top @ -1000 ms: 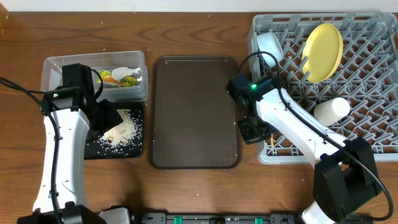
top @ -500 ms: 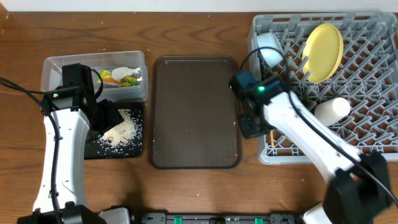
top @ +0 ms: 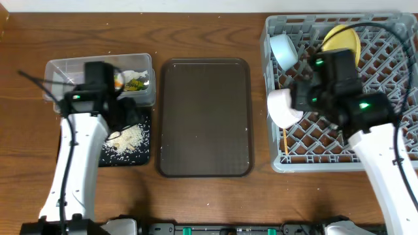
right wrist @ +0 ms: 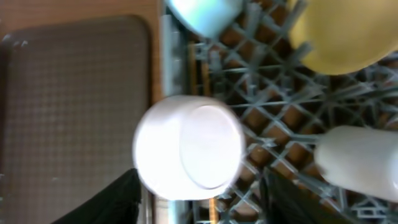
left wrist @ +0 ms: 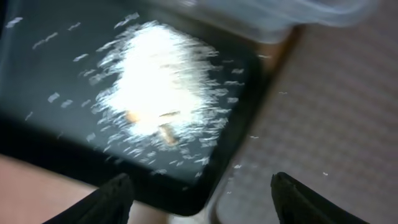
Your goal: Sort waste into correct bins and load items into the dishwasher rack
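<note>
White rice (top: 125, 139) lies heaped on the black tray (top: 104, 158), seen blurred as rice (left wrist: 158, 93) in the left wrist view. My left gripper (top: 124, 119) (left wrist: 211, 205) hangs open over that tray's corner, holding nothing. The clear tub (top: 65, 72) holds the snack wrapper (top: 134, 83). In the grey rack (top: 392, 72) are a light blue bowl (top: 283, 49), a yellow plate (top: 341, 36), a white bowl (top: 283, 108) on its side and chopsticks (top: 285, 140). My right gripper (top: 299, 98) (right wrist: 205, 202) is open above the white bowl (right wrist: 186, 146). The cup (right wrist: 360, 162) lies to its right.
A large brown tray (top: 204, 117) lies between the bins and the rack, with a few crumbs on it. Bare wooden table (top: 209, 196) runs along the front. The right arm (top: 379, 137) crosses the rack's front half and hides the cup from above.
My right arm has swung from the rack's front-left corner up over the rack and its jaws have opened; the white bowl is now uncovered. My left gripper shifted slightly right and opened wider.
</note>
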You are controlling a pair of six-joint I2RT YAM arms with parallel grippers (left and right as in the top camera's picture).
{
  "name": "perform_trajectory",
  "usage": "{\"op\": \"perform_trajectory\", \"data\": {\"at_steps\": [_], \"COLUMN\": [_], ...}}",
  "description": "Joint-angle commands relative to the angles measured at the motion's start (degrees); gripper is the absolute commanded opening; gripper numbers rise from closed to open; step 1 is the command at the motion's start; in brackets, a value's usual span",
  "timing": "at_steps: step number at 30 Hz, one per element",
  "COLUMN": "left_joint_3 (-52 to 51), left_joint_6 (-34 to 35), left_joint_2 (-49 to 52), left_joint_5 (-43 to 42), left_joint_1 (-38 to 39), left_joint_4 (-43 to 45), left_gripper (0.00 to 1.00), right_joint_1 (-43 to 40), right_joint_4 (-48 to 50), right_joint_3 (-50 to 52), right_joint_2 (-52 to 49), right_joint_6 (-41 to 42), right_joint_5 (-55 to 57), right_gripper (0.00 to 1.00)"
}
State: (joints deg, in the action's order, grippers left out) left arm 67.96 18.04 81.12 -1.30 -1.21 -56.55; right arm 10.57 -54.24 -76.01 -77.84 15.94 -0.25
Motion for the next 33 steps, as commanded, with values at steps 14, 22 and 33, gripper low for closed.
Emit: {"op": "perform_trajectory", "data": {"at_steps": [14,22,33], "left_joint_3": [-0.98,-13.07,-25.00], "left_joint_6": [-3.52,-5.62,-2.54], "left_joint_2": [-3.43,-23.30,-49.72], "left_joint_5": [0.52,0.50,0.72], "left_joint_1": [7.93,7.93,7.93], "left_joint_4": [-12.50,-3.06,6.08], "left_gripper": [0.80,0.81,0.91], "right_joint_1": [-12.63,-11.96,-11.74], "right_joint_4": [-18.23,-6.29,6.05], "right_joint_3": [0.55,14.23,31.74], "right_joint_2": [-0.20,15.61,44.52], "right_joint_6": [-8.33,-8.26,-5.27], "right_joint_5": [-5.99,-5.84,0.28], "right_gripper": [0.63,0.83,0.99]}}
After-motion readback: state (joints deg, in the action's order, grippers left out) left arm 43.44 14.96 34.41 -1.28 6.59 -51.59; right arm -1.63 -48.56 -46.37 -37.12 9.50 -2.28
